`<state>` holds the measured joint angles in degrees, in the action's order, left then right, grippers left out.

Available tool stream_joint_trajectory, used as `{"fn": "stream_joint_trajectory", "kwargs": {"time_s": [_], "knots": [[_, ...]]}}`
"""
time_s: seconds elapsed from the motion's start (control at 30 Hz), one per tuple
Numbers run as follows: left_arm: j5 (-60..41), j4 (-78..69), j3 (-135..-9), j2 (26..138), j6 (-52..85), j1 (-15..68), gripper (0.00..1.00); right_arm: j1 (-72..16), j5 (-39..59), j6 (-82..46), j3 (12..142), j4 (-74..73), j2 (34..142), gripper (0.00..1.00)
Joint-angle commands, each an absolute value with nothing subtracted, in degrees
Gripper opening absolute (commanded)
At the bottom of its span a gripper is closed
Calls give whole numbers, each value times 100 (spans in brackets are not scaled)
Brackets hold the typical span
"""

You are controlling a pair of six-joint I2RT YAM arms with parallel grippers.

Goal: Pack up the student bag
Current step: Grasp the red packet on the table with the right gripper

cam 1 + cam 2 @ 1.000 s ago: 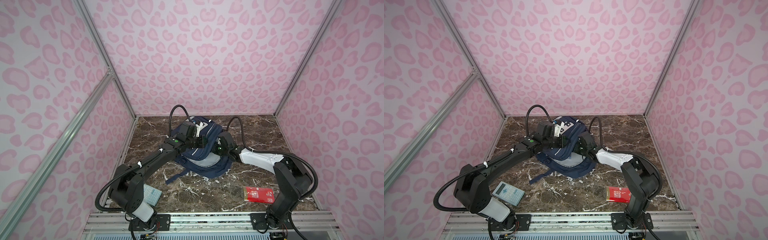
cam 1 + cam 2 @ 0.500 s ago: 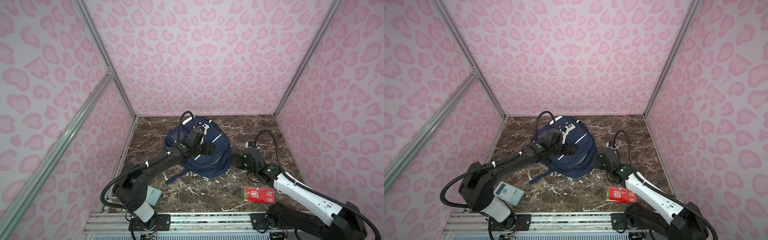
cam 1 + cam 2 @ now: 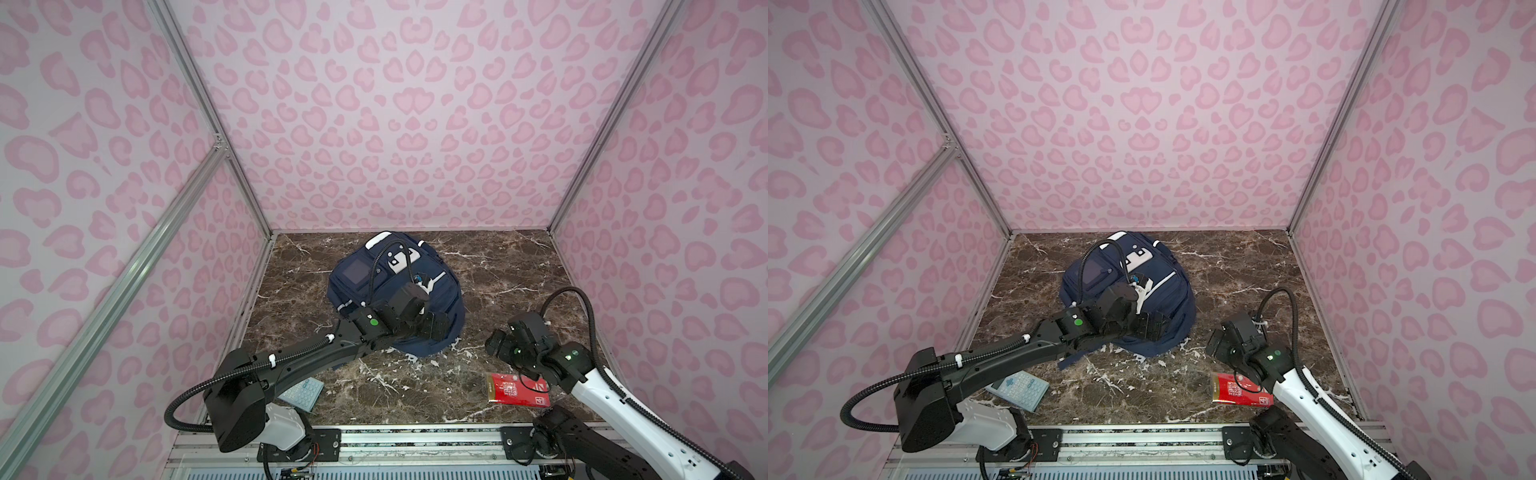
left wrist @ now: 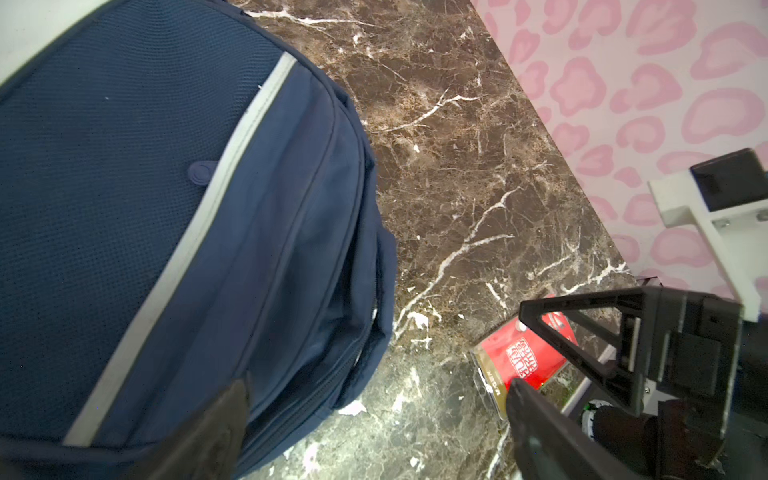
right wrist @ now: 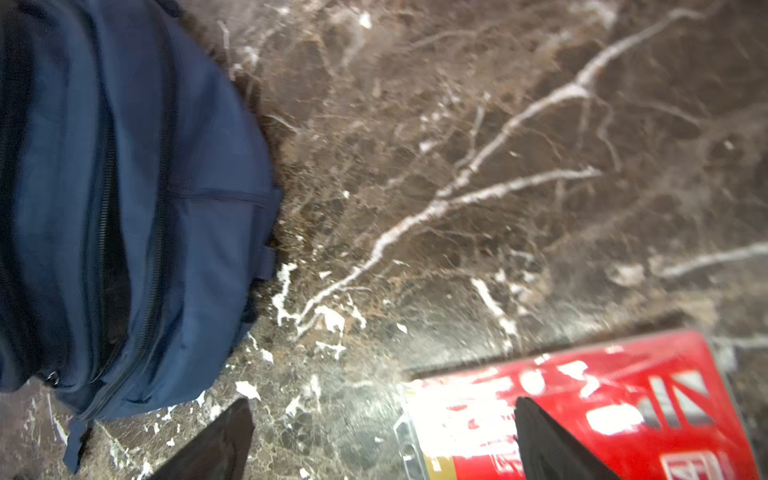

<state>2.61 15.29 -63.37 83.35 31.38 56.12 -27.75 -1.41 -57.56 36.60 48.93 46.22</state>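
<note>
Comparing w/ a sec ago, going L to R: the teal calculator (image 3: pixel 301 392) lies at the front-left of the marble table (image 3: pixel 519 257), partly under the left arm (image 3: pixel 291 365), same spot as before.

Next the left gripper (image 3: pixel 436 326). It hangs over the near-right part of the student bag (image 3: pixel 353 291). A sec ago it was pinched shut farther back on the bag; now the claw is spread wide w/ nothing in it. In the left wrist view one fingertip is over navy fabric by a zip seam and the other is out over bare marble.

The bag lies mid-table toward the back wall, white patch (image 3: pixel 395 259) at its far end, grey window pocket (image 3: pixel 355 270) on its left side. A sec ago it was bunched up btw both grippers w/ a pale panel showing. Now it's slumped flatter and that panel isn't visible in the top views.

The right gripper (image 3: pixel 494 347) was at the bag's right edge a sec ago and already off it half a sec ago. Now it's nearer the front-right, apart from the bag, claw wide apart and empty. The right wrist view is blurry: one fingertip over marble, the other over the end of the red packet (image 5: pixel 582 395). The packet hasn't moved, it lies flat at the front-right.
</note>
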Motion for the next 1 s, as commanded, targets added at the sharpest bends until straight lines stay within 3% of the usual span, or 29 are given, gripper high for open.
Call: {"fn": "stream_joint_trajectory", "kwargs": {"time_s": [0.0, 0.4, 0.5, 0.7, 0.97], "knots": [[351, 1445, -6424, 8410, 3201, 5791, 98, -2786, -372, -6691, 3500, 5757, 4428, 100], [447, 1343, -6222, 8298, 3244, 5906, 98, -2698, 894, -8290, 2264, 5573, 4109, 100], [540, 1416, -6299, 8340, 3186, 5906, 98, -2648, 731, -8480, 2091, 5351, 3987, 100], [494, 1433, -6289, 8280, 3161, 5906, 98, -2380, 432, -7867, 2209, 5226, 4747, 100], [519, 1340, -6091, 8208, 3182, 5906, 98, -2217, -21, -6134, 2890, 4221, 6357, 100]]}}
